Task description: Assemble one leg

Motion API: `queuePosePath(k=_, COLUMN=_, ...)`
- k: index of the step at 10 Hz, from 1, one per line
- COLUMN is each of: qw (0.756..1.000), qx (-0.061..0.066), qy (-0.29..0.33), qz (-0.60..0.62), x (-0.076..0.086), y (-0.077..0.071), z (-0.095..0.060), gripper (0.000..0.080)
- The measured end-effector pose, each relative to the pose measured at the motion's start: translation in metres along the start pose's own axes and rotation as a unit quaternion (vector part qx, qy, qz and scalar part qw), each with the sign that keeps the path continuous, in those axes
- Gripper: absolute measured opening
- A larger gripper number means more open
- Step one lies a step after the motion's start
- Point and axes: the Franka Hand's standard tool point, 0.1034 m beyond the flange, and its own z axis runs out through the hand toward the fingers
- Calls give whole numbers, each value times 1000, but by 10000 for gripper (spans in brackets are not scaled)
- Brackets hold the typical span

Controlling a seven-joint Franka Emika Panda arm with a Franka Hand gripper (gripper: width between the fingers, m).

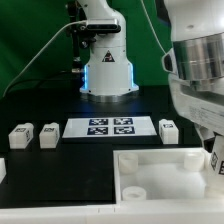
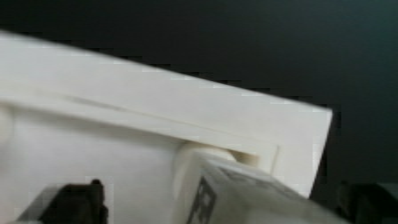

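Black tabletop (image 1: 40, 165) under a green backdrop (image 1: 30, 30) carried everything. On it lay the marker board (image 1: 108, 127), thin, flat and white, and nearer the camera the large white square tray-like panel (image 1: 165, 175). I hung over that panel at the exterior view's right.

My two-finger gripper (image 2: 222, 193) was spread. One dark finger (image 2: 80, 200) stood clear of the leg (image 2: 240, 190) with bare panel showing between them, and the other was only a dim shape on the far side. The leg, a small white plastic block-like peg with a black-and-white square tag, sat tilted between my fingers. Its end was at the panel's corner socket (image 2: 210, 155). Whether it was seated there I could not tell.

Others of its kind stood on the table. One spare peg (image 1: 168, 130) was just beside the marker board's end at the exterior view's right. A second spare peg (image 1: 49, 135) and a third spare peg (image 1: 22, 133) stood side by side off its other end.
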Motion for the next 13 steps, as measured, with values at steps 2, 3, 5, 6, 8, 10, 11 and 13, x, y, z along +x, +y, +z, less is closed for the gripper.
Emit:
queuePosePath(k=2, qw=993, qx=-12, qy=6, qz=-118, x=-1, y=0, z=-1, gripper=649)
queuePosePath(k=3, qw=985, qx=-13, qy=6, qz=-174, x=1, y=1, z=0, gripper=649)
queuePosePath(k=5, qw=948, qx=-31, qy=14, qz=-317, x=3, y=4, z=3, gripper=649)
queuePosePath(k=6, qw=924, qx=-39, qy=19, qz=-379, x=4, y=5, z=4, gripper=649)
queuePosePath(k=8, qw=927, qx=-38, qy=18, qz=-372, x=5, y=5, z=4, gripper=563)
queuePosePath(k=10, qw=938, qx=-38, qy=18, qz=-345, x=5, y=6, z=5, gripper=428)
queuePosePath(k=11, qw=956, qx=-39, qy=20, qz=-290, x=6, y=8, z=6, gripper=292)
queuePosePath(k=13, qw=978, qx=-34, qy=19, qz=-206, x=3, y=7, z=6, gripper=292)
